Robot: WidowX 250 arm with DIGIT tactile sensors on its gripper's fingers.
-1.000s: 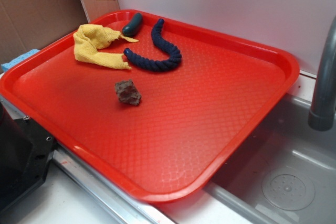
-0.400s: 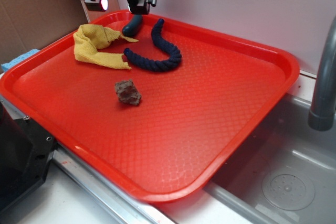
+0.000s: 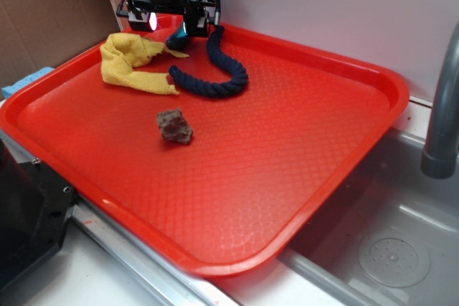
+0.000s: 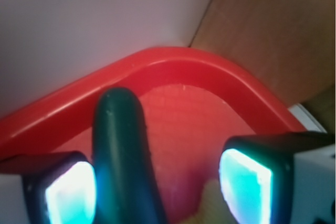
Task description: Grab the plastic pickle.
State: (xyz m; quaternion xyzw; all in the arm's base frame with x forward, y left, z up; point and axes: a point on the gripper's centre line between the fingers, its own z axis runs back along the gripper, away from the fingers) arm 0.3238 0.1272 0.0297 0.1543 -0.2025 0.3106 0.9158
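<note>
One claw point(image 3: 172, 23) has come down over the small smooth dark green plastic pickle point(image 4: 123, 156) at the red tray's point(image 3: 323, 177) far corner; its jaws, spread open, now straddle it, so clenching seems next.

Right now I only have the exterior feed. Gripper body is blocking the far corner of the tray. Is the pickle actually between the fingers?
Observer: Yes. In the wrist view the plastic pickle lies between the two fingers, close against the left-hand pad.
Operator: Centered?
Observer: No. There is a wide gap of bare tray between the pickle and the right-hand pad.
Operator: Jaws closed yet?
Observer: No, the gripper is open, with no squeeze on the pickle.
Operator: Cloth in the way?
Observer: A pale yellow patch, probably the yellow cloth, shows at the bottom edge beside the right-hand pad, not on the pickle.
</note>
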